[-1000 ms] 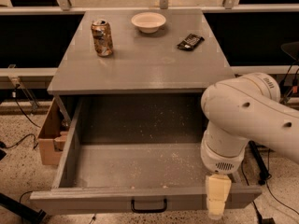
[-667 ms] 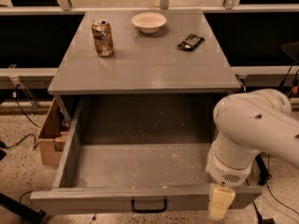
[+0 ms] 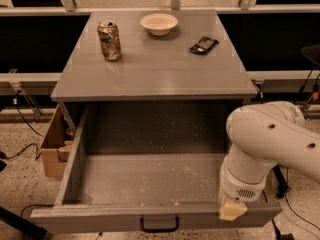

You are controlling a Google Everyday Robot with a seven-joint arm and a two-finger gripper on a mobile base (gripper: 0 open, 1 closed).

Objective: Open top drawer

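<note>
The top drawer (image 3: 75, 149) of the grey cabinet stands pulled far out toward me. Its grey interior is speckled with crumbs and holds nothing else. A small black bar handle (image 3: 159, 225) sits at the centre of its front panel. My gripper (image 3: 231, 210) hangs at the end of the white arm (image 3: 272, 139), at the right end of the drawer's front edge, to the right of the handle and apart from it. The two lower drawers are out of view.
On the cabinet top (image 3: 155, 69) stand a dented can (image 3: 109, 40), a white bowl (image 3: 159, 23) and a dark snack packet (image 3: 204, 44). A cardboard box (image 3: 54, 146) sits on the floor left of the drawer. Cables lie on the floor on both sides.
My arm has swung to the right and slightly lower along the drawer's front edge. The drawer has come slightly further open.
</note>
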